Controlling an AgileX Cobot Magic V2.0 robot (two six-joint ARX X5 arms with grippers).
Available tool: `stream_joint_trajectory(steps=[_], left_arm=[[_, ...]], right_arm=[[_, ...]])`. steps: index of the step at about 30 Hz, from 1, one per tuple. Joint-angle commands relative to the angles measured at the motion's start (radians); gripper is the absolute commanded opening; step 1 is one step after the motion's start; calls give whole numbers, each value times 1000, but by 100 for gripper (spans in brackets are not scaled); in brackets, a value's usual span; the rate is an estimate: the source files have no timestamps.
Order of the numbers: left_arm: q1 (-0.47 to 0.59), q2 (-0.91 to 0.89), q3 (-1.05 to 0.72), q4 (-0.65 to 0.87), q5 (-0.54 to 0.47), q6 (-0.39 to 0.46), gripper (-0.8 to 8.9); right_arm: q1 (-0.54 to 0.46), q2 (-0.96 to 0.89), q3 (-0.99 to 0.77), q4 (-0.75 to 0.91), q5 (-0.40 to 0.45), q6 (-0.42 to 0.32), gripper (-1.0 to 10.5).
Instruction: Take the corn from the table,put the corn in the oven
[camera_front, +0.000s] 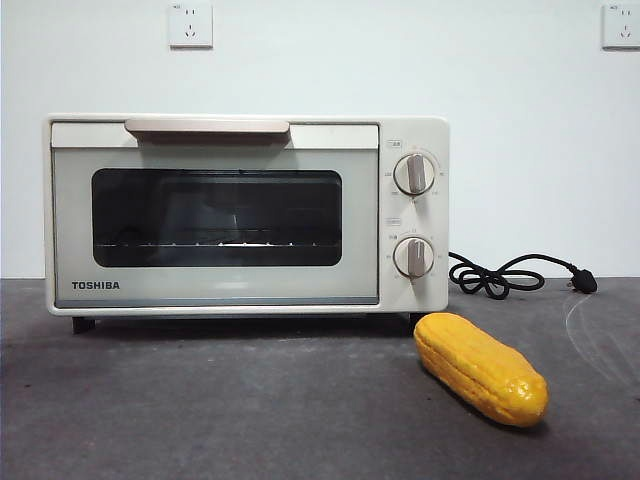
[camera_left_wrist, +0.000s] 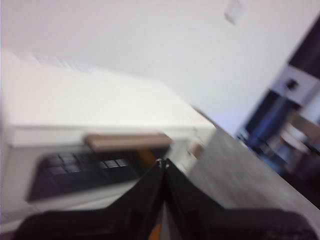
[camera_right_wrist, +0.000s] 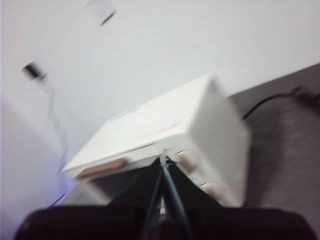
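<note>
Corn (camera_front: 481, 369) lies on the table (camera_front: 200, 410), in front of the oven (camera_front: 247, 213) and off its knob-side corner, just clear of the foot. Long axis runs slantwise: one tapered end points back toward the oven, the other toward the camera and outward. Nothing touches it.

Oven door shut, handle (camera_front: 207, 127) along the top edge, dark window, two knobs stacked at the side. Cord (camera_front: 510, 275) trails off behind on the table.

Neither of my arms shows in the front view; both hang high, looking down over the oven top. Left gripper (camera_left_wrist: 162, 162): jaws pressed together tip to tip, holding nothing, aimed near the handle. Right gripper (camera_right_wrist: 165, 159): jaws likewise closed and empty, over the knob end. Both wrist views are blurred.

A bit of the corn shows at the bottom of the left wrist view, none in the right. Judging from the right arm's place above the knob side, it is the nearer one to the corn, which lies below and forward of it. Door wants opening first; left sits well for the handle
</note>
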Motion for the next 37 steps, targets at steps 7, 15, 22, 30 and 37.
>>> stream_joint_trajectory(steps=[7,15,22,30,37], left_arm=[[-46,402,401,-563,-35,375,-5],[-174,586,621,-759,-267,453,-6],[-291,599,634,-674,-275,418,-6],[-327,600,634,-657,-278,397,-6],[-327,600,634,-668,-304,397,-6]], right_arm=[[1,291,377,-340,-232,-262,2],[75,475,593,-694,-186,-499,13],[283,621,607,-738,26,-515,137],[512,802,607,-734,266,-505,289],[627,975,607,-736,372,-496,451]])
